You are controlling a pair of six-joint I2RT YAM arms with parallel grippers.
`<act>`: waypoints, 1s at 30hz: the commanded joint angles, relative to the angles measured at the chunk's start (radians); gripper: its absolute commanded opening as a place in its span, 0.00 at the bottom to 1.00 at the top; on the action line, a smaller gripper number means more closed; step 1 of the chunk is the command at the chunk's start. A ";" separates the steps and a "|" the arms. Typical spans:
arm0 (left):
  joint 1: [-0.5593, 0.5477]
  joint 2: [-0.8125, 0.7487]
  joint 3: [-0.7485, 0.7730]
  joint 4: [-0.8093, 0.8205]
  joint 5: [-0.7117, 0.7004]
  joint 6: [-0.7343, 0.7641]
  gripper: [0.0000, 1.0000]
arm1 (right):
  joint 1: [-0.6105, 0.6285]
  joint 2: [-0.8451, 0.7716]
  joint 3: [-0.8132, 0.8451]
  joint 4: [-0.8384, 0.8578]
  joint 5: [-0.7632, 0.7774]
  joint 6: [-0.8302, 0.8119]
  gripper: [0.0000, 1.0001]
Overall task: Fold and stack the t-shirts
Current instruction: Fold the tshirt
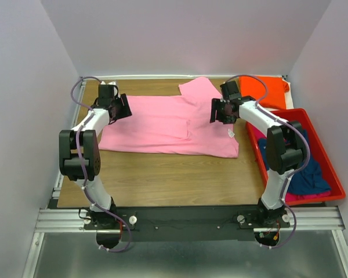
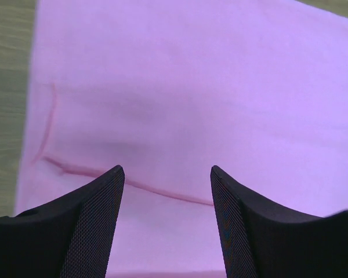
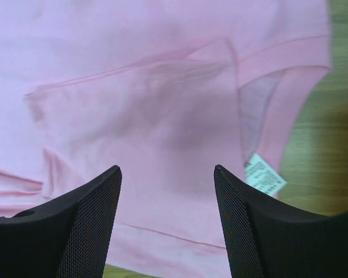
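A light pink t-shirt point(image 1: 168, 124) lies spread flat on the wooden table, one sleeve sticking out toward the back. My left gripper point(image 1: 123, 108) is open and empty just above its left end; in the left wrist view point(image 2: 167, 174) pink cloth point(image 2: 191, 87) with a seam fills the frame. My right gripper point(image 1: 218, 111) is open and empty above the shirt's right part point(image 3: 151, 87), near the collar and its white label point(image 3: 264, 175). An orange t-shirt point(image 1: 267, 90) lies at the back right. A navy t-shirt point(image 1: 307, 174) and a magenta one point(image 1: 297, 197) lie in the bin.
A rigid red plastic bin point(image 1: 327, 159) stands at the right edge of the table, beside the right arm. Bare wood point(image 1: 162, 174) shows between the pink shirt and the arm bases. Grey walls enclose the table on three sides.
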 commanded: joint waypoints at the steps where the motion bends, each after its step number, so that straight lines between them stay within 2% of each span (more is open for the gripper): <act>1: 0.006 0.017 -0.096 0.101 0.228 -0.067 0.69 | 0.013 0.011 -0.020 0.029 -0.118 -0.008 0.72; 15: 0.014 0.014 -0.302 0.052 0.194 -0.057 0.69 | 0.013 -0.006 -0.211 0.068 -0.239 0.033 0.72; 24: 0.051 -0.110 -0.506 0.027 0.160 -0.086 0.68 | 0.013 -0.099 -0.383 -0.003 -0.302 0.070 0.73; 30: 0.052 -0.225 -0.596 -0.011 0.164 -0.138 0.68 | 0.012 -0.139 -0.432 -0.078 -0.316 0.055 0.73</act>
